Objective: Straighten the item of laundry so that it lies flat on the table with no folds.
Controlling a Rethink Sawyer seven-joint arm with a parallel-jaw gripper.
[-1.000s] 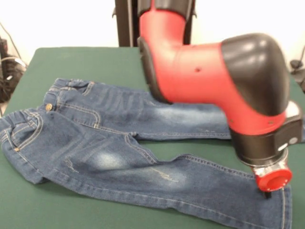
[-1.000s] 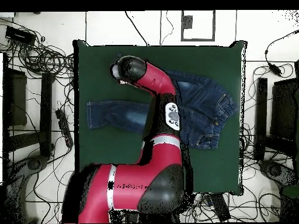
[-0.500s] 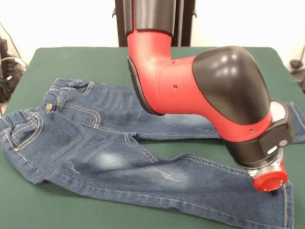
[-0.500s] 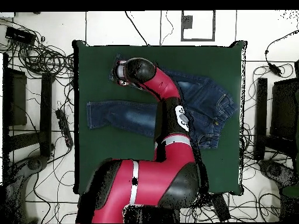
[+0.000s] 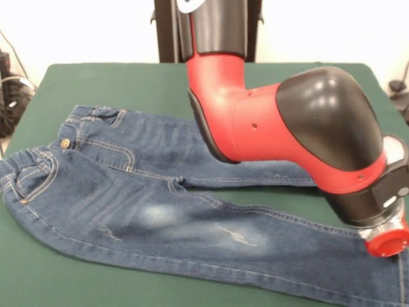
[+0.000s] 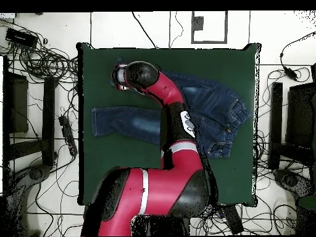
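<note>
The jeans lie spread on the green surface, legs apart. The hand sits at the near leg's hem; its grip is shut. Best drag outward, low and slow.

One pair of jeans, one green table, one robot arm

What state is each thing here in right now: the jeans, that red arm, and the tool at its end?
Jeans: spread front-up, legs apart, cloth rumpled near the crotch.
Table: green cloth, jeans lying on it.
Red arm: reaching low over the near leg's hem end.
Tool: at the hem; shut.
</note>
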